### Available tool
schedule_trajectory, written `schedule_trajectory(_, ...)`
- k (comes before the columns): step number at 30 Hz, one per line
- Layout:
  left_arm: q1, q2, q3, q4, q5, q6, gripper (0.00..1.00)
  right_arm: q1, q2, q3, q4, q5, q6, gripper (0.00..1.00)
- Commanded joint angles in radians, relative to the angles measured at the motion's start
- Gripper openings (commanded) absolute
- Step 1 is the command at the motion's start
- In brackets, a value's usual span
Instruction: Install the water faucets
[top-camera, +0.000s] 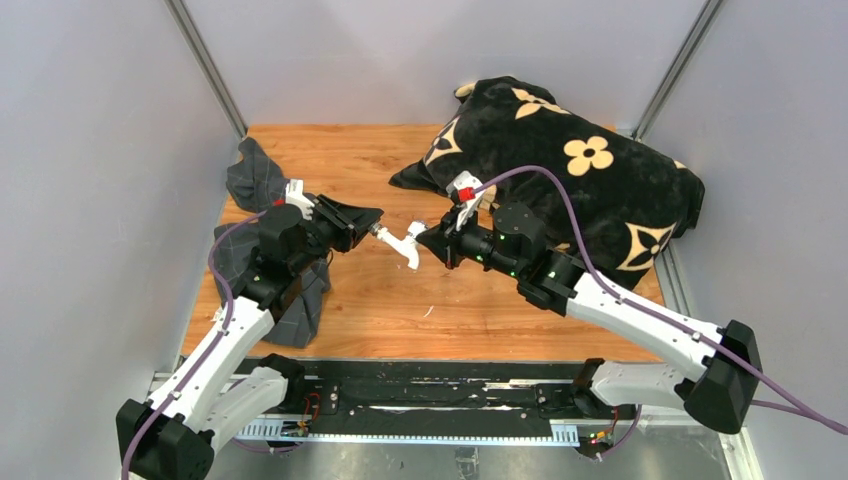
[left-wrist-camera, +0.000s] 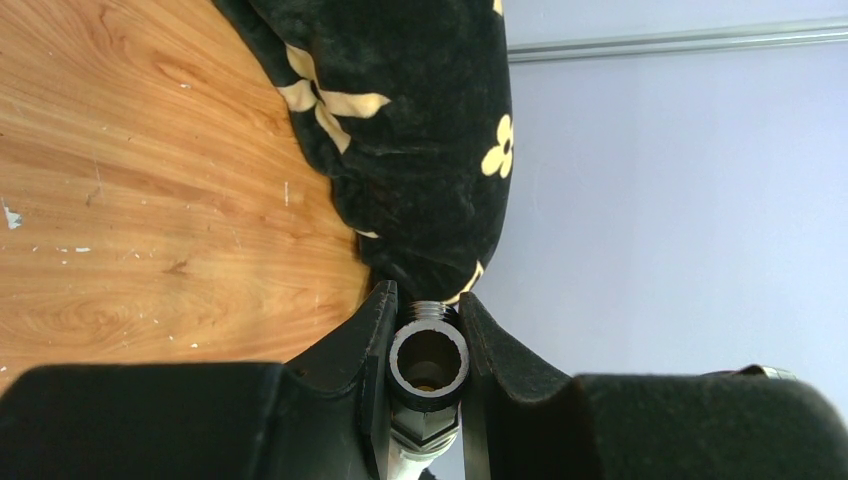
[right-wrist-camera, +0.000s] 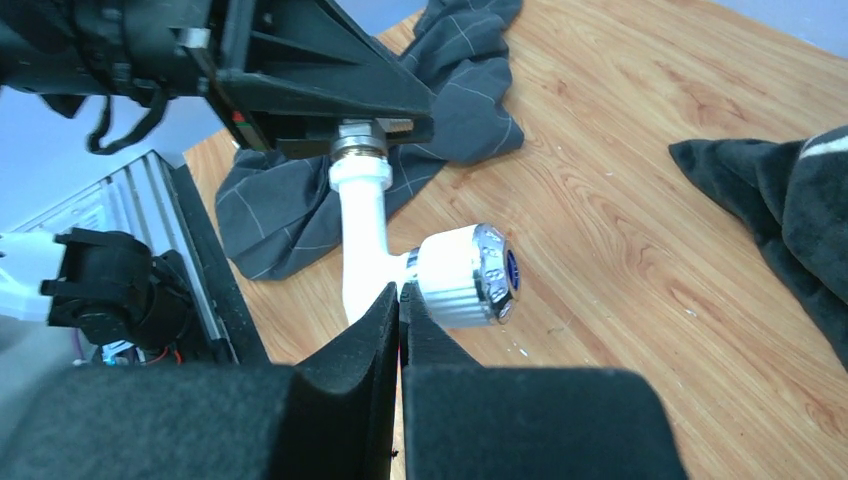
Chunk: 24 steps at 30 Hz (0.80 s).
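Your L hand (top-camera: 368, 228) clamps the threaded metal end of the white tap body (right-wrist-camera: 362, 235), holding it off the tabletop (top-camera: 480, 310) btwn the arms, prob. so its knob (right-wrist-camera: 470, 275) end faces your R hand (right-wrist-camera: 400, 298). R hand is clenched shut, tips at the neck by the knob; can't tell if it nips anything. Both arms reach inward, hands facing.

The wooden desk (top-camera: 420, 310) is carrying two soft things. A grey checked cloth (top-camera: 248, 180) is lying crumpled along its left side, running from the far left corner toward the near edge. A black flowered cushion (top-camera: 590, 190) is sitting over the far right corner. A few pale specks are showing on the bare wood between them.
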Motion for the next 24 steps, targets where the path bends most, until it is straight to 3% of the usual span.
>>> schedule_trajectory(1, -0.002, -0.011, 0.027, 0.053, 0.011, 0.008, 0.00, 0.011, 0.036, 0.027, 0.008, 0.096, -0.012, 0.01)
schedule_trajectory(4, -0.002, -0.015, 0.025, 0.057, 0.009, 0.006, 0.00, 0.010, 0.067, 0.022, -0.031, 0.178, -0.018, 0.00)
schedule_trajectory(8, -0.002, -0.007, 0.023, 0.041, 0.017, 0.032, 0.00, 0.013, 0.095, 0.119, -0.166, 0.124, -0.037, 0.01)
schedule_trajectory(14, -0.002, 0.004, 0.011, 0.042, 0.031, 0.041, 0.00, 0.037, 0.017, 0.119, -0.081, 0.142, -0.040, 0.01)
schedule_trajectory(18, -0.002, 0.001, 0.014, 0.046, 0.034, 0.038, 0.00, 0.037, 0.075, 0.104, -0.073, 0.209, -0.034, 0.01)
schedule_trajectory(24, -0.001, -0.008, 0.015, 0.048, 0.034, 0.038, 0.00, 0.059, 0.243, 0.170, -0.180, 0.013, 0.021, 0.01)
